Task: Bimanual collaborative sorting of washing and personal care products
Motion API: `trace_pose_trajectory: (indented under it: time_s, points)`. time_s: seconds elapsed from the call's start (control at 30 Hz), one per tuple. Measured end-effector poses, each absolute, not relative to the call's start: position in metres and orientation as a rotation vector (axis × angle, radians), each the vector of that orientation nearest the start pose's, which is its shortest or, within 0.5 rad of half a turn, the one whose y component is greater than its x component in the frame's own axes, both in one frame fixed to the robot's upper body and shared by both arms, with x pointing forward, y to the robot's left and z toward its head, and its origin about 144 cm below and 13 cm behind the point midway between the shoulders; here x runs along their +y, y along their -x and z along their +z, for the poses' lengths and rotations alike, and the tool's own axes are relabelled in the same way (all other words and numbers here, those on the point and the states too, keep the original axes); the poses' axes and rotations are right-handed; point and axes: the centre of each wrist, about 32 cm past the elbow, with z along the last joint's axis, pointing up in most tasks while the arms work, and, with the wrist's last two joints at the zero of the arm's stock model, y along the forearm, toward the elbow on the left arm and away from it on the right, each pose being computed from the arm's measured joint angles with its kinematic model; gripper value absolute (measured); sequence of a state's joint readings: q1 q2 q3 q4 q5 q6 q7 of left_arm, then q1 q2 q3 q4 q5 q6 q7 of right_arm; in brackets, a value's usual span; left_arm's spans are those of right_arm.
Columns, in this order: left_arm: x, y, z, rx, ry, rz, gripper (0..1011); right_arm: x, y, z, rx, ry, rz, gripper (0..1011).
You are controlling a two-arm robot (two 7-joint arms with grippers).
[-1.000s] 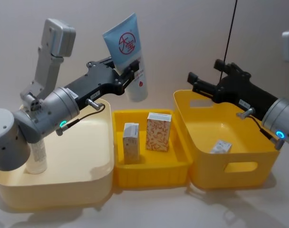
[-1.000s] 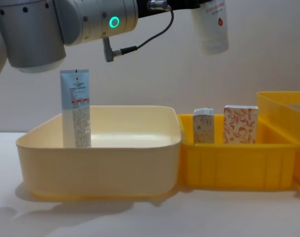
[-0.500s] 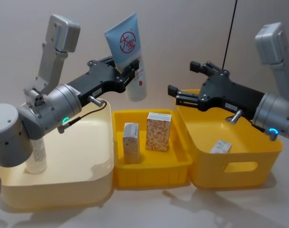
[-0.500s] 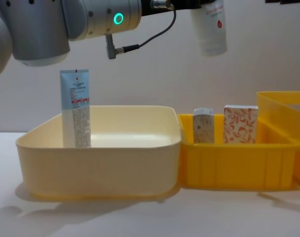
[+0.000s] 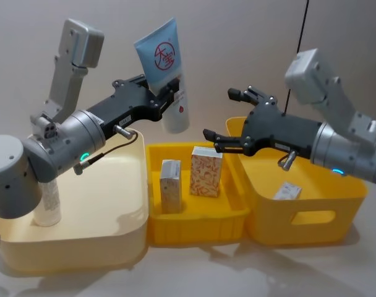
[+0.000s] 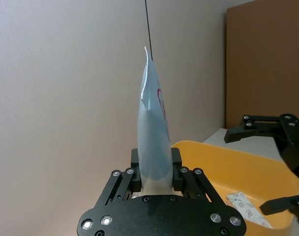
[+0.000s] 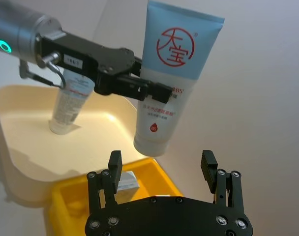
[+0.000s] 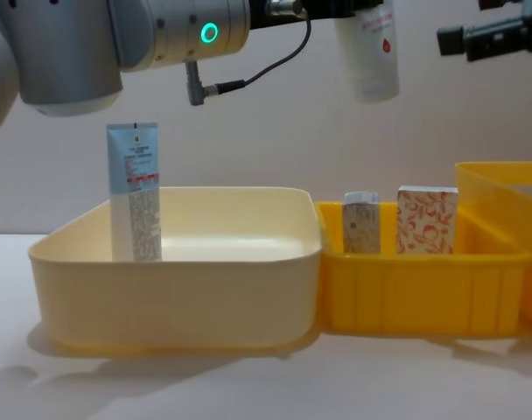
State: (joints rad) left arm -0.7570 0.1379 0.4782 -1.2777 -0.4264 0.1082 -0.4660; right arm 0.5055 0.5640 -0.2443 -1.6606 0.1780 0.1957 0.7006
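Observation:
My left gripper is shut on a pale-blue-and-white squeeze tube with a red mark, holding it high above the small yellow bin, cap end down. The left wrist view shows the fingers clamped on that tube. My right gripper is open, just right of the tube and apart from it, facing it. A second tube stands in the cream tub. A white-and-blue carton and an orange floral carton stand in the small bin.
A large yellow bin on the right holds a small flat carton. The three containers stand side by side, touching. A plain wall rises behind them, and a thin black cable hangs at the back right.
My right gripper has swung left from over the large yellow bin towards the held tube, fingers spread. The left gripper and its tube have barely moved.

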Motion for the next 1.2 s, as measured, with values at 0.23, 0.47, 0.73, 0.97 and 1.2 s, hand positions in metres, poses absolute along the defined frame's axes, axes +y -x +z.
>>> trace_pose_trajectory:
  time_s: [0.23,0.47,0.73,0.97,1.2]
  points:
    - [0.138,-0.612,1.334,-0.173,0.149,0.674,333,-0.297,-0.545,1.347,-0.514,0.326,-0.773,1001]
    - [0.138,-0.611,1.332,-0.165,0.146,0.675,333,-0.285,-0.545,1.333,-0.514,0.327,-0.81,1001]
    - [0.138,-0.61,1.329,-0.157,0.142,0.676,335,-0.268,-0.544,1.318,-0.476,0.307,-0.842,1001]
    - [0.139,-0.609,1.327,-0.151,0.14,0.677,333,-0.253,-0.544,1.31,-0.43,0.289,-0.868,1001]
    - [0.14,-0.608,1.324,-0.143,0.139,0.676,332,-0.24,-0.546,1.304,-0.392,0.277,-0.893,1001]
